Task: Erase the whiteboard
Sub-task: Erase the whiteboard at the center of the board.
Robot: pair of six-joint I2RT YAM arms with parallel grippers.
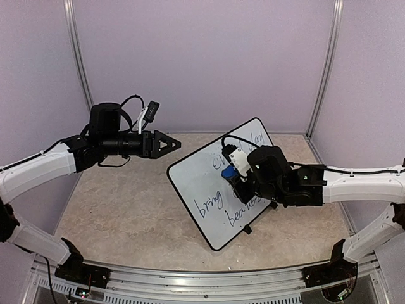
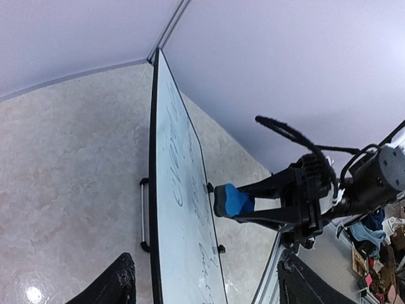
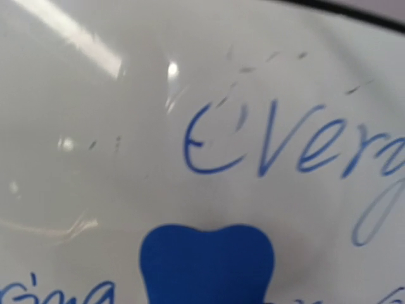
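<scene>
Whiteboard (image 1: 190,180) stands propped at a slant on the worktop (image 1: 126,209), right of centre, its face covered with blue writing (image 3: 266,145). The right hand (image 2: 235,202) is clamped on a blue eraser (image 1: 229,171), which sits at the whiteboard's face just below the word beginning "Ever"; whether it touches cannot be told. The left hand (image 1: 169,144) hovers in the air left of the whiteboard's upper end, apart from it, its fingers (image 2: 114,282) spread wide with nothing between them.
</scene>
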